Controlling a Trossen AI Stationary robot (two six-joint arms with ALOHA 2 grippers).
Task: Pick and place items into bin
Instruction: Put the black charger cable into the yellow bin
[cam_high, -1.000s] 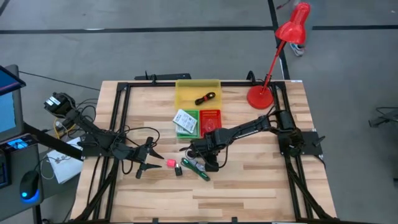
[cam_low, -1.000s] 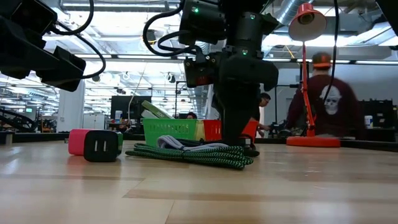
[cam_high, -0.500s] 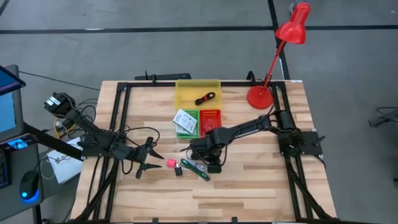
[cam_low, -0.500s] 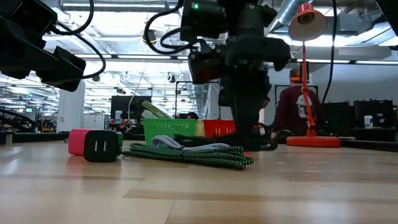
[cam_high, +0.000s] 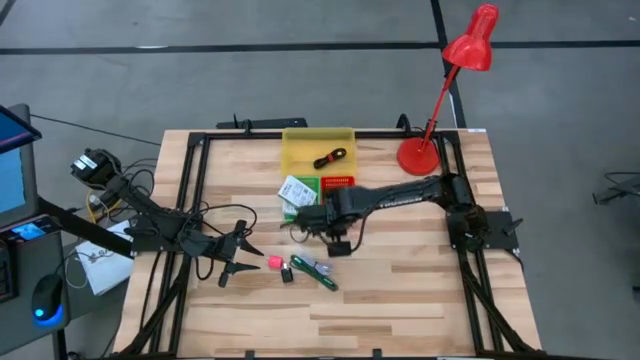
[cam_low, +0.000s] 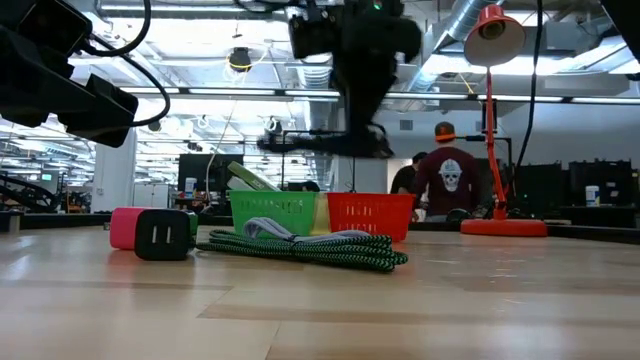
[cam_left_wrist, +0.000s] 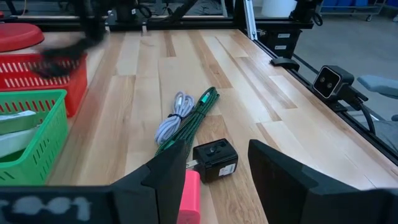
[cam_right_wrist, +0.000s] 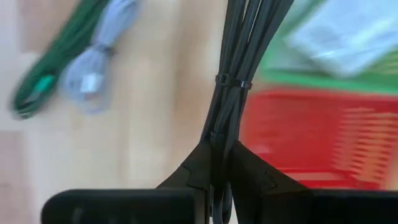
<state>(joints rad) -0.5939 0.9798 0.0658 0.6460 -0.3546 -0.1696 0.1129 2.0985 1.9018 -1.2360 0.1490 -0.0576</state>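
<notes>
No readable writing; right tool (cam_right_wrist: 219, 155) grips bundled black cable (cam_right_wrist: 239, 74).

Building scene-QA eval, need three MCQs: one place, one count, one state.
1. The black cube lies:
A) in a bin
B) on the table beside the pink block
C) off the table

2. Bins on the table:
A) two
B) four
C) three

3. The right claw is:
A) shut on a black cable bundle
B) open, empty
C) shut on the pink block

1 B: the left wrist view shows them side by side on the wood.
2 C: yellow bin, green bin and red bin.
3 A: the right wrist view shows the fingers closed around it.
</notes>
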